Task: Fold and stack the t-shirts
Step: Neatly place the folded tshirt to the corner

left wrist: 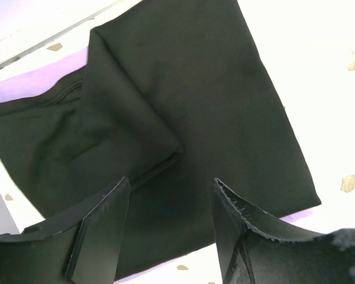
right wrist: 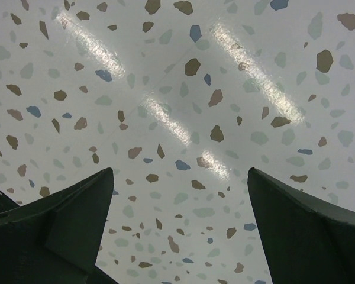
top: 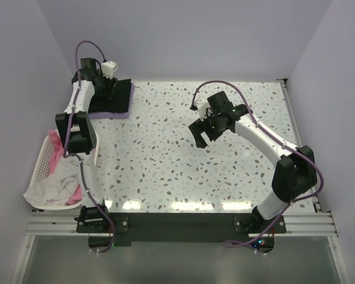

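Observation:
A folded black t-shirt (top: 120,94) lies on a flat lavender t-shirt (top: 109,113) at the table's back left corner. In the left wrist view the black t-shirt (left wrist: 213,89) fills most of the frame, with one flap folded over its left half. Strips of the lavender t-shirt (left wrist: 41,77) show past its edges. My left gripper (top: 108,87) hovers over that stack. The left gripper (left wrist: 170,180) is open and no cloth is pinched between its fingers. My right gripper (top: 202,135) hangs over the bare middle of the table. The right gripper (right wrist: 180,171) is open wide and empty.
A white lattice basket (top: 41,161) stands at the table's left edge beside the left arm. White cloth (top: 50,186) and pink cloth (top: 58,145) spill over it. Walls close the table at the back and on both sides.

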Action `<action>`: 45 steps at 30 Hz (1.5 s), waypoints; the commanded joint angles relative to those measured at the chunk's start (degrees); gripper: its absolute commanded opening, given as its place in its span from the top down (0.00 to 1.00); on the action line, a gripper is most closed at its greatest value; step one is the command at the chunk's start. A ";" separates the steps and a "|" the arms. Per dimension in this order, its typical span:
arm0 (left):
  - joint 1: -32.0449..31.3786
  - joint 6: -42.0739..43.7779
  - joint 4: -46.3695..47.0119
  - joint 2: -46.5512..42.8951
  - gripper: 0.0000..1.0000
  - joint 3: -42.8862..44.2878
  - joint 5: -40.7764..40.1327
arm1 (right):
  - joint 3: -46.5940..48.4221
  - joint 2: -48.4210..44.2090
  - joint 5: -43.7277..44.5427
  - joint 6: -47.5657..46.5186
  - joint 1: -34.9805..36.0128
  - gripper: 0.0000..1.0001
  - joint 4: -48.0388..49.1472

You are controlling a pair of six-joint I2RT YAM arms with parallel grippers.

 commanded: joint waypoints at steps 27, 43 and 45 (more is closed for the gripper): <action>-2.32 6.44 17.88 1.01 1.00 0.80 -16.30 | 2.01 1.32 -1.48 0.57 -0.08 0.01 0.13; -1.88 20.06 40.47 5.48 0.68 -0.70 -33.34 | 2.18 2.11 -1.30 0.22 0.01 0.01 -0.40; -1.45 21.38 43.62 6.54 0.52 0.09 -35.28 | 2.10 2.02 -1.39 0.13 0.01 0.01 -0.40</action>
